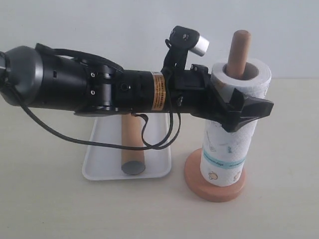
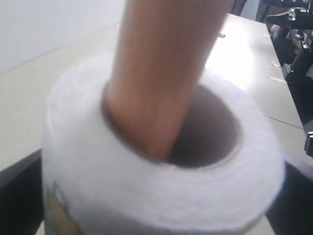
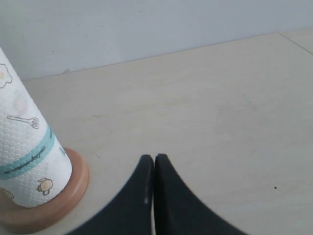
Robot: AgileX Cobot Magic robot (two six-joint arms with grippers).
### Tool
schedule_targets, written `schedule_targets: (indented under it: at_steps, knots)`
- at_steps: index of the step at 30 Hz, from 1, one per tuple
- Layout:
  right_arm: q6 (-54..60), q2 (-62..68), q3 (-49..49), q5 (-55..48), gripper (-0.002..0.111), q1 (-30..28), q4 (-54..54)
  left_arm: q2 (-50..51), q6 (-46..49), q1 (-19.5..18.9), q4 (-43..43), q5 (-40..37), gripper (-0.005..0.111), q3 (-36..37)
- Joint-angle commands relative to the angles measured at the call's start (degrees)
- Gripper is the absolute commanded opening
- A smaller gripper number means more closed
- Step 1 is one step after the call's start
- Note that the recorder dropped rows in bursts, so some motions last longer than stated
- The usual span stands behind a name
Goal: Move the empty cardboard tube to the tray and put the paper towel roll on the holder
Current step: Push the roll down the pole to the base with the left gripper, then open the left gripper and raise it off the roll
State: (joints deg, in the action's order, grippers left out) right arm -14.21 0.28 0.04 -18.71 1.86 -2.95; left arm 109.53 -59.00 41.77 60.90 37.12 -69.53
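The paper towel roll (image 1: 225, 149) stands upright around the holder's pole (image 1: 239, 47), its lower end down on the round base (image 1: 214, 188). My left gripper (image 1: 246, 102) reaches across from the left and is shut on the roll's upper part. In the left wrist view a dark finger (image 2: 17, 196) shows on each side of the roll (image 2: 146, 196), with the pole (image 2: 166, 73) rising through its core. The empty cardboard tube (image 1: 133, 144) lies in the white tray (image 1: 102, 167). My right gripper (image 3: 154, 159) is shut and empty, over bare table beside the holder's base (image 3: 73, 191) and the roll (image 3: 24, 142).
The left arm and its looping black cable (image 1: 99, 144) hang over the tray. A pale wall (image 1: 99, 25) runs behind the table. Dark equipment (image 2: 298, 58) stands beyond the table's far edge in the left wrist view.
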Motion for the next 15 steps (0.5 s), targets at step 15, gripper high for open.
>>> schedule_targets:
  at_steps: [15]
  knots:
    - [0.0, -0.3, 0.0, 0.3, 0.0, -0.2, -0.3, -13.8, -5.1, 0.0, 11.0, -7.7, 0.097, 0.1]
